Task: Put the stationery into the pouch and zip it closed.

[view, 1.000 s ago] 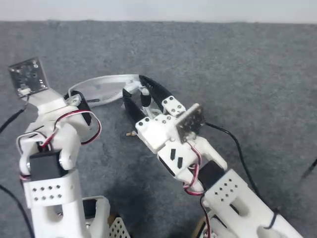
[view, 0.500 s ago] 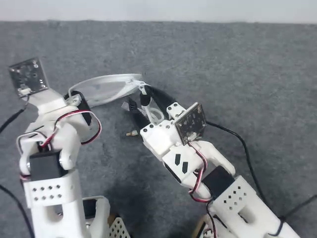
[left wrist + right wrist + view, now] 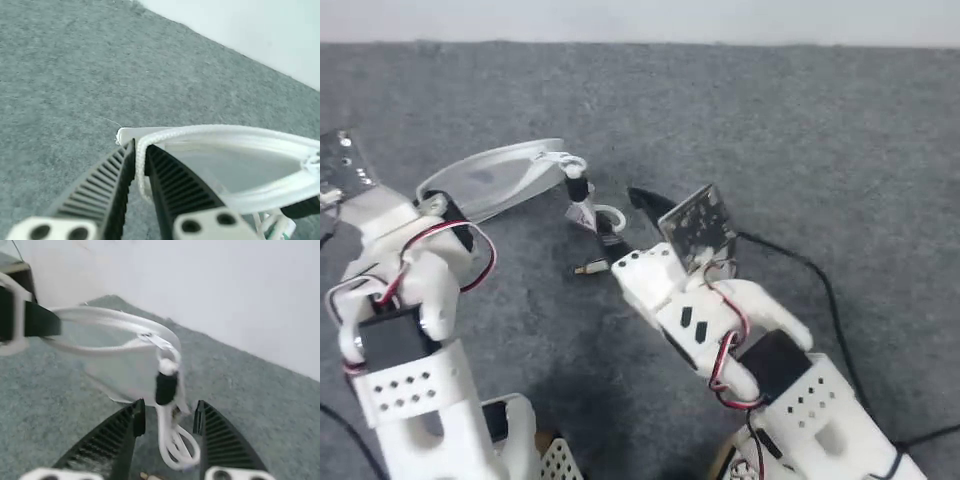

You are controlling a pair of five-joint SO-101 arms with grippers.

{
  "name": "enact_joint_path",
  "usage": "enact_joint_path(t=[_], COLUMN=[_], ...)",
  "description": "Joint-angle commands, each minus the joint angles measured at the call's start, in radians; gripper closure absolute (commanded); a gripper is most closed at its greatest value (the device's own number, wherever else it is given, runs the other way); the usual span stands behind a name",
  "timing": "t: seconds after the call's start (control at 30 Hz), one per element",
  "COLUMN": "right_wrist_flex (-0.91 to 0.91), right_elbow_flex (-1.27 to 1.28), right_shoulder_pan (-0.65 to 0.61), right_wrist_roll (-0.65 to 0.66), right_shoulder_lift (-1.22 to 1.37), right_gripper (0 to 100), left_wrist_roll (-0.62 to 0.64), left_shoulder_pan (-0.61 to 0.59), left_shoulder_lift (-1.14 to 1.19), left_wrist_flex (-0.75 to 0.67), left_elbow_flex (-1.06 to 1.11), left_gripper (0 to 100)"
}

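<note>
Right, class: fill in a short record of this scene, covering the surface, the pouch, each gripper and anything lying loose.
surface: grey carpet
pouch: translucent white zip pouch, gripped at one end
left gripper: shut on the pouch's rim
right gripper: open, jaws either side of the cord
cord: white looped cord with a black piece, hanging at the pouch's other end
loose item: small brass-tipped object on the carpet near the right gripper

We see a milky, see-through pouch (image 3: 500,178) with a white zip edge (image 3: 210,131), and a white cord (image 3: 172,442) bearing a black sleeve (image 3: 165,387). The carpet (image 3: 800,130) is speckled grey; the arms (image 3: 415,395) are white with red and black wires (image 3: 486,262), their ribbed fingers (image 3: 100,190) black.
</note>
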Motion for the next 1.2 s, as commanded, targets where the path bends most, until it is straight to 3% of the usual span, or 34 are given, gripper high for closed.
enact_joint_path(t=[0.0, 0.2, 0.4, 0.83, 1.17], right_wrist_flex=[0.087, 0.171, 0.18, 0.185, 0.392], right_elbow_flex=[-0.121, -0.141, -0.169, -0.344, -0.568], right_shoulder_pan=[0.073, 0.107, 0.111, 0.199, 0.209], right_wrist_roll=[-0.057, -0.068, -0.072, -0.264, -0.388], right_shoulder_lift=[-0.035, -0.019, 0.154, 0.545, 0.82], right_gripper=[84.6, 84.6, 84.6, 84.6, 84.5], left_wrist_roll=[0.02, 0.02, 0.02, 0.038, 0.037], left_shoulder_pan=[-0.017, -0.021, -0.023, -0.103, -0.103], left_shoulder_lift=[-0.044, -0.044, -0.044, -0.044, -0.044], left_wrist_flex=[-0.029, -0.029, -0.029, -0.032, -0.031], left_elbow_flex=[-0.01, -0.008, -0.008, -0.008, -0.007], left_gripper=[99, 99, 99, 99, 99])
